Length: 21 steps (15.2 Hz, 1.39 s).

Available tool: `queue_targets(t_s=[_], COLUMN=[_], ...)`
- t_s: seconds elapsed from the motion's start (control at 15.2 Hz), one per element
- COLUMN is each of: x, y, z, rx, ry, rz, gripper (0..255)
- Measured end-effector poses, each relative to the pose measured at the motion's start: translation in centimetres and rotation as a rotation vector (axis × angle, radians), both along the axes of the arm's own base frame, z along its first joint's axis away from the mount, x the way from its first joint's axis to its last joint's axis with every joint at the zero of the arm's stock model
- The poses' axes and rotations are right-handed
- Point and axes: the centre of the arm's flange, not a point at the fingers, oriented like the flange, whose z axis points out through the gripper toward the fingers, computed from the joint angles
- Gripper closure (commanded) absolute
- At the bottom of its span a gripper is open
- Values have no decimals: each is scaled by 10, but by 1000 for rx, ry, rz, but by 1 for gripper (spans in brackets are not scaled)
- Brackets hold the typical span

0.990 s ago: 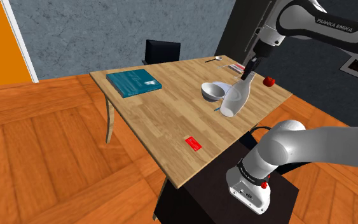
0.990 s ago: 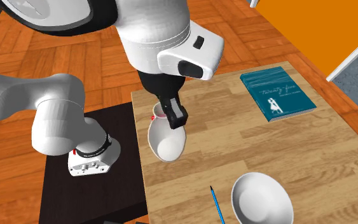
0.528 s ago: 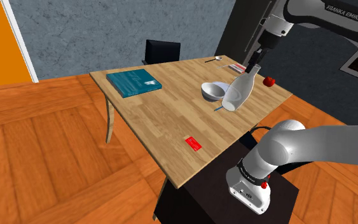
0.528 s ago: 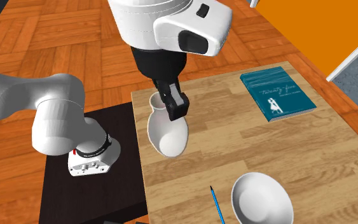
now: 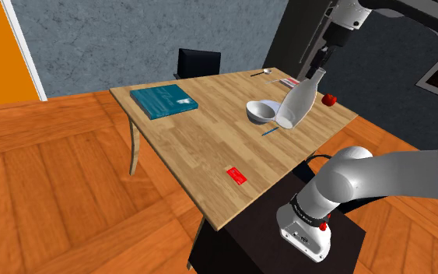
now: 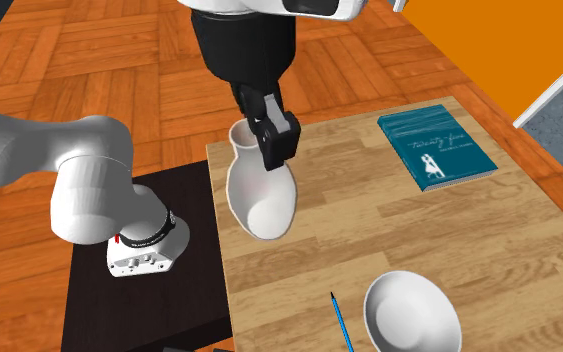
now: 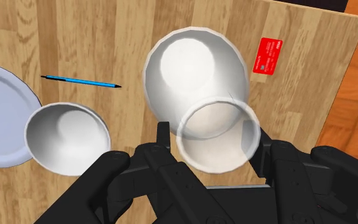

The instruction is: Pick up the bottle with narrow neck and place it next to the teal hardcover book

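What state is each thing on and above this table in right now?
bottle: uncapped, tilted, held above the table.
end effector: shut on the bottle's neck.
teal book: closed, lying flat.
bowl: upright, empty.
blue pen: lying flat beside the bowl.
red card: lying flat near the table's edge.
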Motion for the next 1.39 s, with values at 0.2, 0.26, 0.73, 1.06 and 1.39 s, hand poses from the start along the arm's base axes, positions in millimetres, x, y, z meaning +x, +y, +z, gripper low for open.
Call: queue_targets(t_s=[0.2, 0.26, 0.73, 1.06, 1.39], x=[-1, 0, 1, 1, 12], y=[0, 0, 1, 0, 5], z=[16, 21, 57, 85, 93], rx=[0, 0, 0, 0, 0], ry=[0, 0, 0, 0, 1], rz=[0, 0, 0, 0, 0], gripper=[255, 255, 255, 255, 255])
